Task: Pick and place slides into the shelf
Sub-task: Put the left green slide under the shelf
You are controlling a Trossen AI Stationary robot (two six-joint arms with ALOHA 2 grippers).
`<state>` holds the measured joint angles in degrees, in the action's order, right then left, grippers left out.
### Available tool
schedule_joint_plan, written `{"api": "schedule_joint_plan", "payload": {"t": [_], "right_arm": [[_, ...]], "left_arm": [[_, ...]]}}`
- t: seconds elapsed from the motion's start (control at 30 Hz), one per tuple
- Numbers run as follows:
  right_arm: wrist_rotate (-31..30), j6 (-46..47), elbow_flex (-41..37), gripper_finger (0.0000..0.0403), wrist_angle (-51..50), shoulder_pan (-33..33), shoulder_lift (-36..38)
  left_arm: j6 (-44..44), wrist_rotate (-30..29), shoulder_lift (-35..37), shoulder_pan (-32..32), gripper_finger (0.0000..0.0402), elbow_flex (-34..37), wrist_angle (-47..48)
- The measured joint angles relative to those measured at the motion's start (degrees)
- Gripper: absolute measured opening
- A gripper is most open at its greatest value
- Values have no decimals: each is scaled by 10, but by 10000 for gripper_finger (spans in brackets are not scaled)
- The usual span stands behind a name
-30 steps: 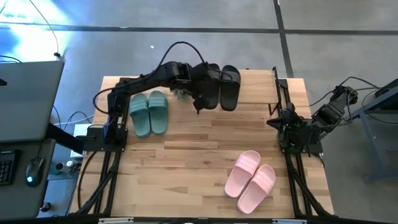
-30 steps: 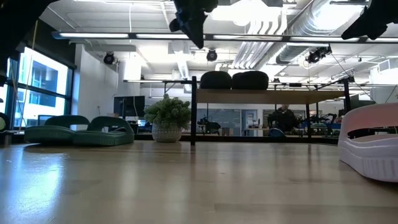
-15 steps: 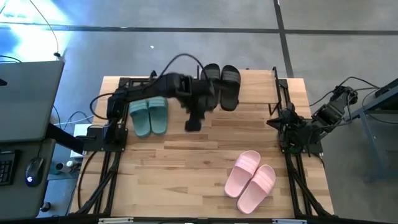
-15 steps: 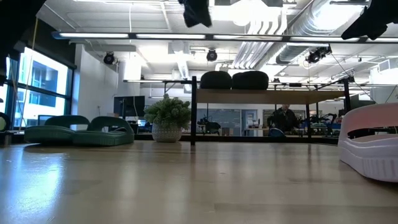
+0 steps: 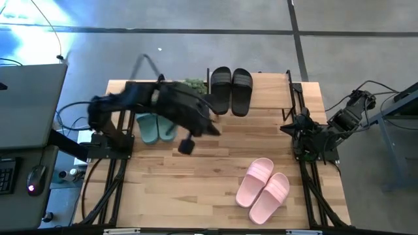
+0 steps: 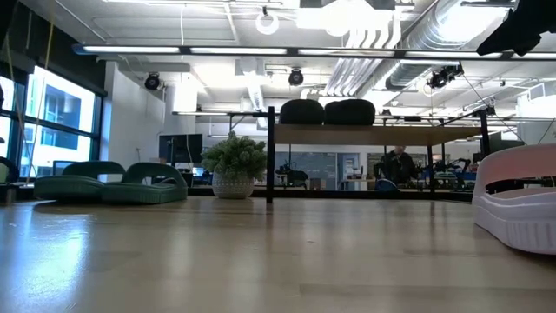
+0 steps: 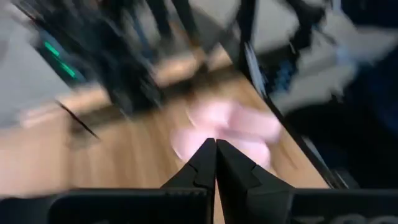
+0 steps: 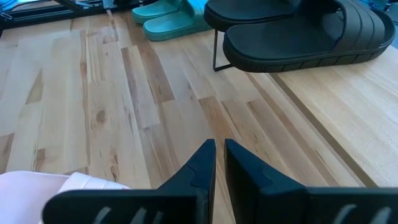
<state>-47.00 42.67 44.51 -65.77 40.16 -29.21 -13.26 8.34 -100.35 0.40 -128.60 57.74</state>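
Observation:
The black pair (image 5: 232,90) lies side by side on the shelf (image 5: 271,91) at the table's far edge; in the low view the black pair (image 6: 326,111) sits on the plank (image 6: 382,133). The teal pair (image 5: 154,124) lies on the table left of the shelf, partly under my left arm. The pink pair (image 5: 263,189) lies near the right near corner. My left gripper (image 5: 186,145) hangs shut over the bare middle of the table, holding nothing; its blurred wrist view looks toward the pink pair (image 7: 230,127). My right gripper (image 8: 219,149) waits shut at the right edge.
A small potted plant (image 5: 192,83) stands at the far edge between the teal pair and the shelf. Thin black shelf posts (image 8: 215,53) stand on the table. Bare wood lies between the teal and pink pairs. A grey desk (image 5: 26,104) stands off the table's left.
My left gripper has drawn away from the black pair on the shelf, moving toward the table's near edge and a little left, and has risen out of the low view. Its arm has swung over the teal pair. The black pair has stayed on the shelf.

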Motion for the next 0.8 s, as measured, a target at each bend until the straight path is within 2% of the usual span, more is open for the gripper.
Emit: {"api": "schedule_joint_plan", "payload": {"t": [0.1,0.23,0.37,0.47,0.53,0.63,0.73,0.8], "right_arm": [[0,2,0,24,0,0,0],[0,2,0,24,0,0,0],[0,4,0,24,1,0,0],[0,4,0,24,1,0,0],[0,4,0,24,2,0,0],[0,4,0,24,3,0,0],[0,9,0,24,4,0,0],[0,9,0,24,4,0,0]], "left_arm": [[0,-19,36,0,1,-1,-43],[3,-22,77,28,1,0,-52],[23,-90,108,81,0,-1,-44],[45,-97,117,141,0,-1,-24],[56,-74,117,182,0,4,-11],[63,-12,119,239,0,49,-16],[84,65,124,275,0,143,-72],[97,76,138,278,0,232,-145]]}}
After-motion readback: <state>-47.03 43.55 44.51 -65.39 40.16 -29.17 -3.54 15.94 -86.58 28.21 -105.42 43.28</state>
